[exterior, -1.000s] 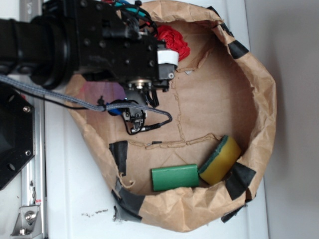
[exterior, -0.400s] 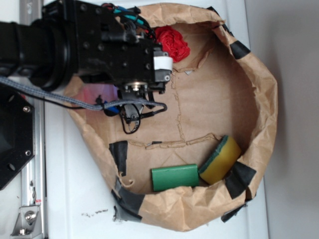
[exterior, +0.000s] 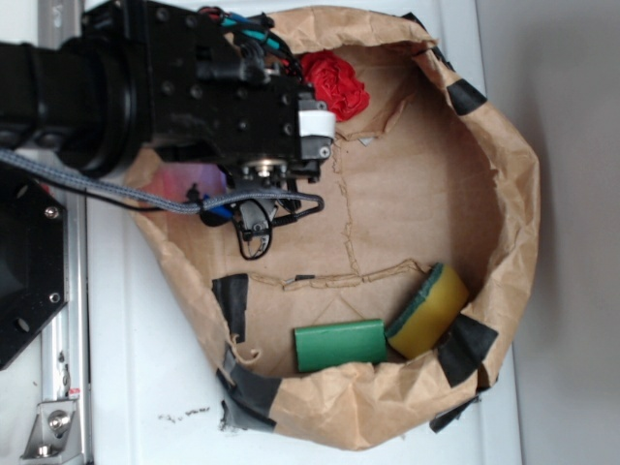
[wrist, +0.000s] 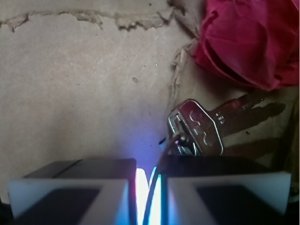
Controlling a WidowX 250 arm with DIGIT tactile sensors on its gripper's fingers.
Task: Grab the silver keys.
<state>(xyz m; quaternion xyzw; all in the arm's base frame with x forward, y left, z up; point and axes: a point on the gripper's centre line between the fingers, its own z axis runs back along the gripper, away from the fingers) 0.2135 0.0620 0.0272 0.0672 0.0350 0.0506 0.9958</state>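
Silver keys: the bunch of shiny silver metal keys (wrist: 201, 125) is seen on the brown paper floor, just below the red crumpled cloth ball (wrist: 248, 40).
Hand: the black hand (wrist: 147, 187) is nearly closed, only a thin gap being left; the keys' thin wire ring (wrist: 171, 140) touches its right pad.
Open room: bare paper is left toward the green block (exterior: 341, 345) and yellow sponge (exterior: 429, 310) by the crumpled paper rim (exterior: 518, 194).

Over the last second the black arm (exterior: 174, 87) is shifting slightly toward the left rim of the paper bowl (exterior: 504, 194), uncovering more of the red cloth ball (exterior: 336, 82), while its dangling cable (exterior: 281, 208) is curling into a tighter loop.
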